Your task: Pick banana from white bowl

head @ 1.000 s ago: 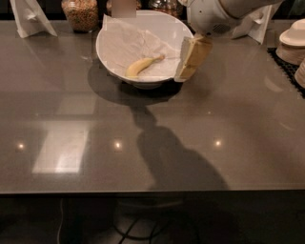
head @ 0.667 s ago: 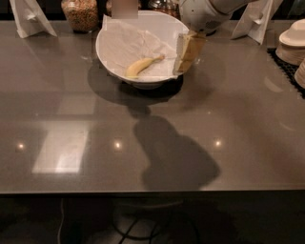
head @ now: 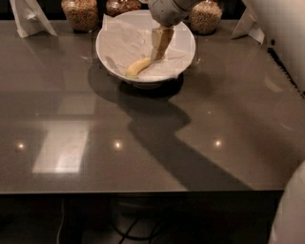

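The white bowl (head: 109, 45) lined with crinkled white paper stands on a dark base at the back middle of the dark table. The small yellow banana (head: 138, 67) lies in the bowl's front part, pointing up to the right. My gripper (head: 157, 55) reaches down from the top into the bowl, its tan tip just above and right of the banana's right end. I cannot tell if it touches the banana. The arm's white body (head: 167, 9) is above the bowl's far rim.
Three jars of grains (head: 80, 13) (head: 122, 5) (head: 206, 16) stand behind the bowl. White folded stands sit at the back left (head: 29, 19) and back right (head: 249, 24). The table's front edge (head: 143, 191) runs across below. A white robot part (head: 290, 214) is at the bottom right.
My gripper has moved left from the bowl's right rim to over the bowl's middle, close to the banana. The view has not shifted, and the bowl sits in the same place.
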You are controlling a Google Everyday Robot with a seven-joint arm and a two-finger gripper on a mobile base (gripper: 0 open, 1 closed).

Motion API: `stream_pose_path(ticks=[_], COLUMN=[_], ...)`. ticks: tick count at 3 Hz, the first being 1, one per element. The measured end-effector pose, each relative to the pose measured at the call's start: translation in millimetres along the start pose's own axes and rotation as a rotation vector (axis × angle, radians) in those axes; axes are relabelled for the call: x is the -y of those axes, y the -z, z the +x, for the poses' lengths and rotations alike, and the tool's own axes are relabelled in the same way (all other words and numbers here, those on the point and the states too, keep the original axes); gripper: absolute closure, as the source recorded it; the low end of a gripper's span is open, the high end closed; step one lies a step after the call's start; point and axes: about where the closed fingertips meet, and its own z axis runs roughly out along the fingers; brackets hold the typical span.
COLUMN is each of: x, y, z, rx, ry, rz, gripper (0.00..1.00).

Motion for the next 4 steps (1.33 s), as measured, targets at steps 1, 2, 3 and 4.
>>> stream_pose_path(ticks=[1,2,3,4], x=[5,6,11,7], y=[-1,-24,-56,-81], z=[1,2,3,7], rx=[0.003,0.009,0.018,0.029], ry=[0.007,0.052,0.121,0.156], rz=[0.011,-0.033,-0.101,-0.160], gripper=[0.00,0.00,0.00,0.18])
